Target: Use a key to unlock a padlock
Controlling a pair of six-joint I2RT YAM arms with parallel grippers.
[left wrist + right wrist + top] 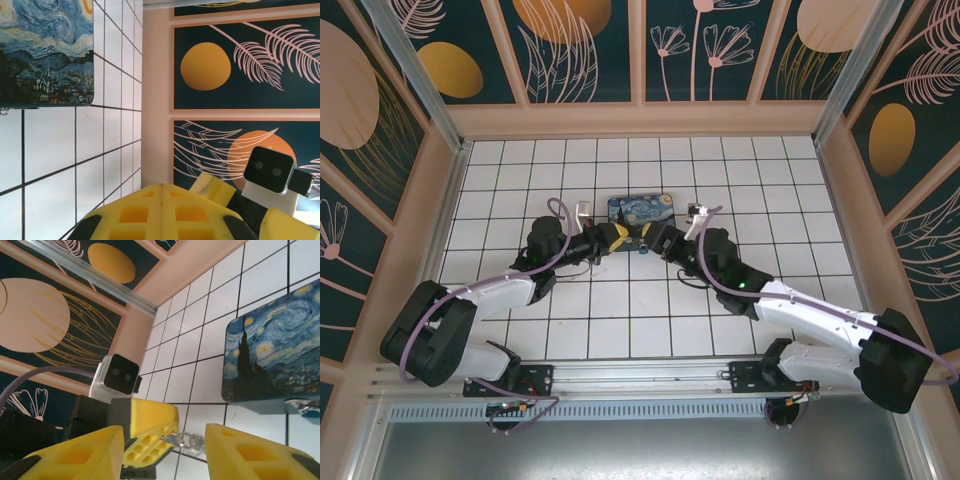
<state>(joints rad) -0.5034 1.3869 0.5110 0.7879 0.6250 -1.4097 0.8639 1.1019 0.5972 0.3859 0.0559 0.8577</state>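
Standing half open with nothing held, the right claw (pixel 165 440) brackets the left claw (pixel 162 192), which is shut on a small silvery piece, apparently the key (pixel 186 441). The padlock (pixel 306 408) hangs from the clasp on the box's front. With no grip on the padlock, the key's push may swing it away; the thin pinch may also let the key twist.

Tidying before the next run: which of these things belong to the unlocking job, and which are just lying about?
Job:
padlock
key, seemingly in the shut left claw
open right claw
painted box, with the padlock on its clasp

Lying about:
nothing
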